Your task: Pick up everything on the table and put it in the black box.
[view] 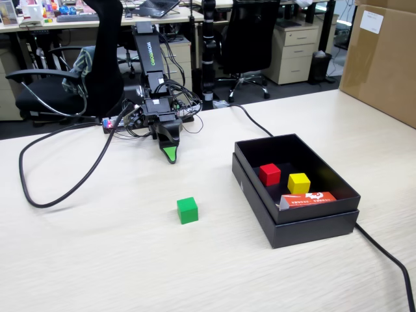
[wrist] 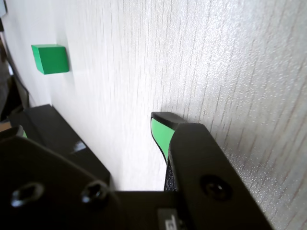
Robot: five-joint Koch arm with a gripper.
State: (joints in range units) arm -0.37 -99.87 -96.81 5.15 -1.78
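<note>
A green cube [view: 187, 210] lies on the pale wooden table, in front of the arm; in the wrist view it [wrist: 50, 58] is at the upper left. My gripper [view: 170, 155] hangs tip down just above the table, behind the cube and well apart from it. In the wrist view the gripper [wrist: 91, 132] holds nothing, and its green-padded fingers [wrist: 159, 134] stand apart with bare table between them. The black box [view: 305, 224] stands to the right and holds a red cube [view: 270, 174], a yellow cube [view: 299, 183] and an orange-red carton [view: 311, 199].
A black cable [view: 58, 188] loops on the table to the left of the arm. Another cable [view: 387, 257] runs past the box on the right. A cardboard box [view: 383, 58] stands at the far right. Office chairs and desks are behind the table.
</note>
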